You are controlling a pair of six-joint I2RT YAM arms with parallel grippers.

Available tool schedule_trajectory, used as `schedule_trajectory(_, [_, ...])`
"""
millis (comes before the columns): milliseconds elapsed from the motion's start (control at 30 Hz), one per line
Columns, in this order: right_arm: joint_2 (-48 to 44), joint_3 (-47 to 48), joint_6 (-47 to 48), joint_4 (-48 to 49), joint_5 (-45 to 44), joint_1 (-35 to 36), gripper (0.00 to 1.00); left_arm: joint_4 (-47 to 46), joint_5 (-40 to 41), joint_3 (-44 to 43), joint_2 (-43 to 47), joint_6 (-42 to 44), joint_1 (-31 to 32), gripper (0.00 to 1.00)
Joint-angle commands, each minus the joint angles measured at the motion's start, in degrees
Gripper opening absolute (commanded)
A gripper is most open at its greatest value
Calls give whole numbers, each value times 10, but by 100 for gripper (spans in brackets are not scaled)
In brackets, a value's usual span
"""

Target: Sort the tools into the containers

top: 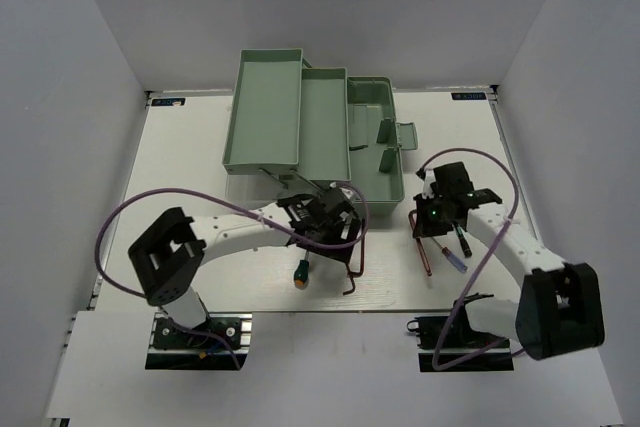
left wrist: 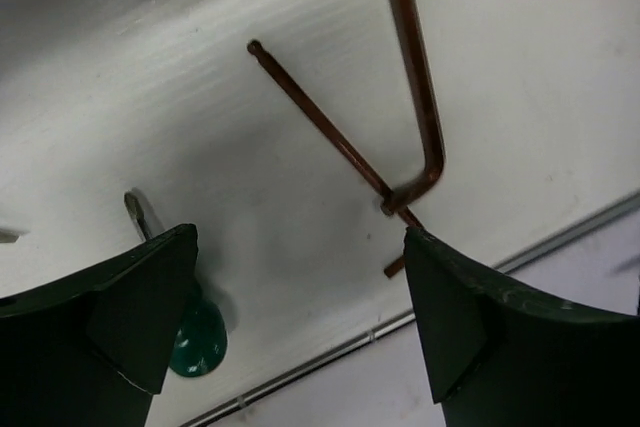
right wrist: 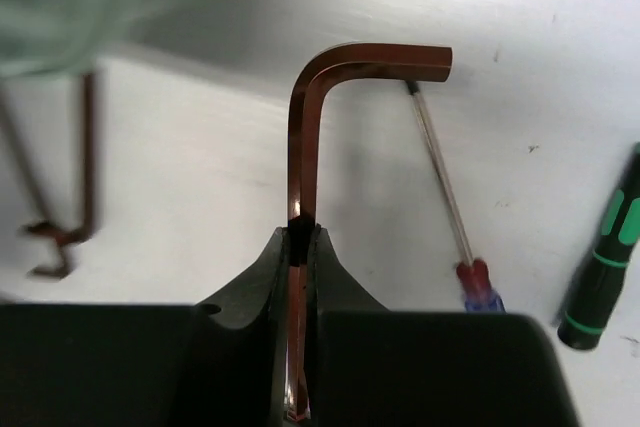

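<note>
The right gripper (right wrist: 302, 232) was clenched on the long leg of a hex key (right wrist: 305, 117), whose bent end poked out over the table (right wrist: 200, 167), just right of the toolbox (top: 262, 112). The left gripper (left wrist: 298, 247) hung released, jaws wide and holding nothing, above two crossed hex keys (left wrist: 395, 202) that lay on the table near a green screwdriver (left wrist: 198, 342).

Nothing is legible; the blue stickers (top: 170, 101) at the table's (top: 180, 167) far corners are too small.
</note>
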State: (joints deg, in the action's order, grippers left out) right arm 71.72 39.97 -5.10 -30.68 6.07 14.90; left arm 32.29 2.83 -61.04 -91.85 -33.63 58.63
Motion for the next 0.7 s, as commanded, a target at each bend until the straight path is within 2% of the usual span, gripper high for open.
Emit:
schedule_trajectory(0, [-77, 84, 29, -87, 76, -8, 0, 16, 49, -50, -39, -43, 11, 93])
schedule_trajectory(67, [-117, 137, 48, -139, 91, -11, 0, 11, 49, -57, -57, -50, 17, 90])
schedule_trajectory(100, [-128, 163, 83, -146, 98, -14, 0, 4, 49, -62, -73, -57, 17, 89])
schedule_trajectory(167, [-159, 205, 96, -167, 116, -14, 0, -4, 49, -62, -88, -66, 22, 85])
schedule_trajectory(267, [-153, 264, 103, -150, 141, -13, 0, -12, 55, -80, -116, -84, 28, 81])
schedule_trajectory(333, [-132, 269, 78, -129, 156, -10, 0, -7, 60, -92, -135, -100, 28, 77])
schedule_trajectory(500, [57, 324, -37, 12, 199, -6, 0, 2, 74, -106, -154, -121, 33, 74])
schedule_trajectory(667, [235, 438, -102, 38, 215, -4, 0, 47, 105, -129, -165, -144, 39, 72])
